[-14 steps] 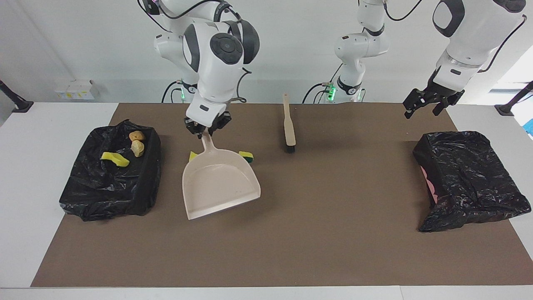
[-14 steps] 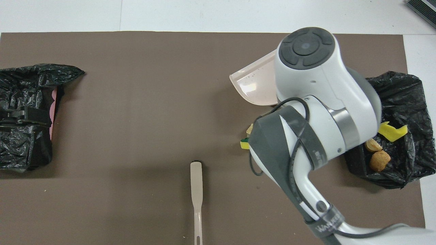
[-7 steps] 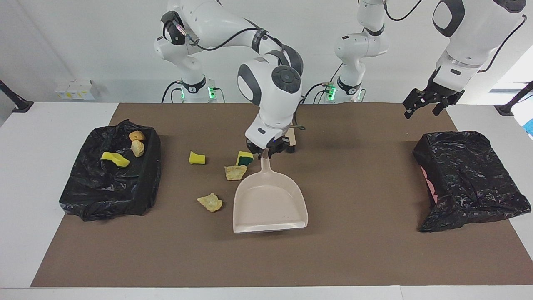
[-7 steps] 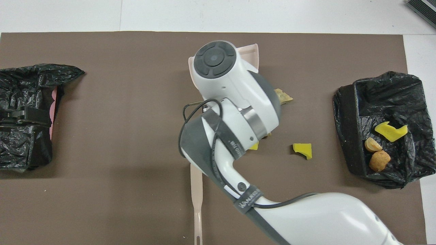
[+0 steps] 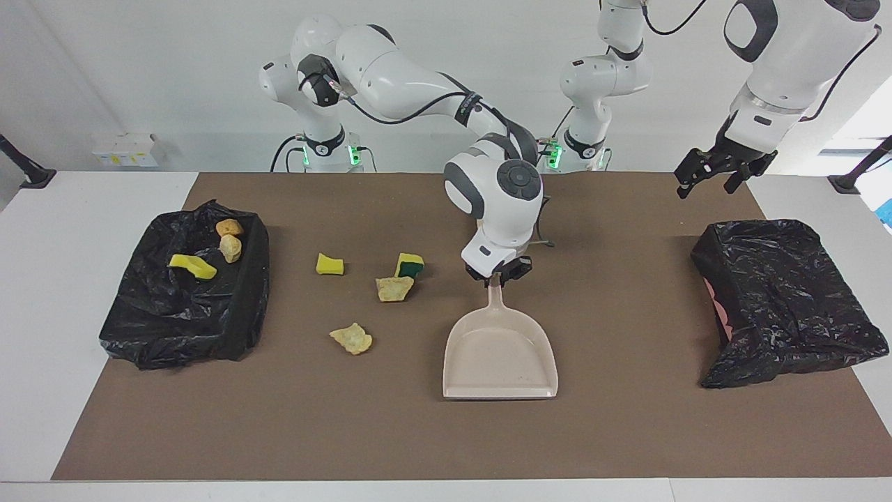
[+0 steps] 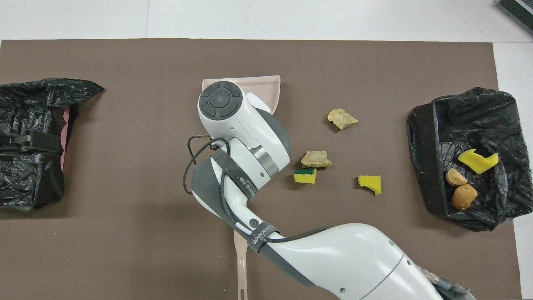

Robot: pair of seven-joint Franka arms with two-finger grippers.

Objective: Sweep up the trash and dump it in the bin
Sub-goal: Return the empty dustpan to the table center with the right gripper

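My right gripper (image 5: 497,274) is shut on the handle of the empty beige dustpan (image 5: 500,355) at the middle of the mat, its mouth pointing away from the robots. Beside it, toward the right arm's end, lies loose trash: a yellow-and-green sponge (image 5: 410,265), a yellow sponge bit (image 5: 329,264) and two bread-like lumps (image 5: 394,288) (image 5: 352,339). The black-lined bin (image 5: 247,293) at that end holds a yellow sponge (image 5: 192,265) and two lumps (image 5: 231,247). My left gripper (image 5: 718,171) waits open in the air over the black bag-covered box at the left arm's end.
A second black bag-covered box (image 5: 787,300) sits at the left arm's end of the table. The beige brush (image 6: 240,266) lies near the robots, mostly hidden under my right arm. The brown mat (image 5: 627,432) covers the table.
My right arm has carried the dustpan from beside the bin to the middle of the mat, uncovering the loose scraps. The left arm has not moved.
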